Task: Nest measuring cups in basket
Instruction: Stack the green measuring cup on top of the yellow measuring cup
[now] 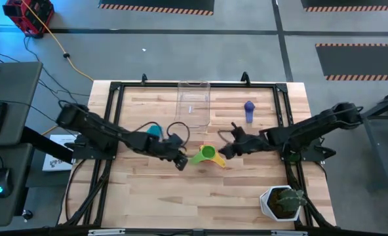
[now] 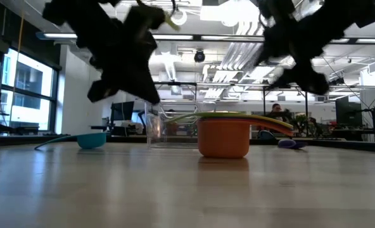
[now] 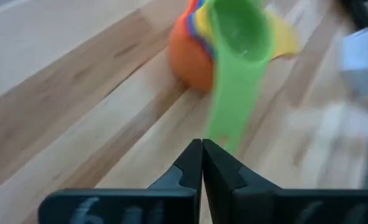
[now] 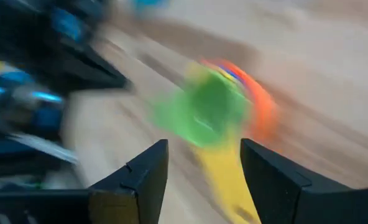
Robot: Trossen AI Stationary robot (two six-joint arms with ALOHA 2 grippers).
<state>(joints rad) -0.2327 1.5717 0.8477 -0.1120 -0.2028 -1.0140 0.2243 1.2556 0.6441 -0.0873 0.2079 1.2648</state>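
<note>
A nested stack of measuring cups [image 1: 208, 155] [image 2: 223, 136] stands on its orange base at the table's middle. The green cup [image 3: 240, 37] [image 4: 212, 109] sits on top, and a yellow handle [image 4: 224, 180] sticks out toward the right. My left gripper [image 1: 181, 162] [image 3: 202, 148] is shut and raised just left of the stack, by the free end of the green handle. My right gripper [image 1: 221, 152] [image 4: 202, 168] is open and raised just right of the stack, over the yellow handle. The clear basket [image 1: 193, 103] [image 2: 171, 130] stands behind, toward the far edge.
A light blue cup [image 1: 155, 129] [image 2: 91, 140] lies left of the basket, behind my left arm. A purple-blue cup [image 1: 249, 110] [image 2: 292, 144] lies right of the basket. A white pot with a green plant [image 1: 282, 202] stands at the near right corner. Bare wood lies along the near edge.
</note>
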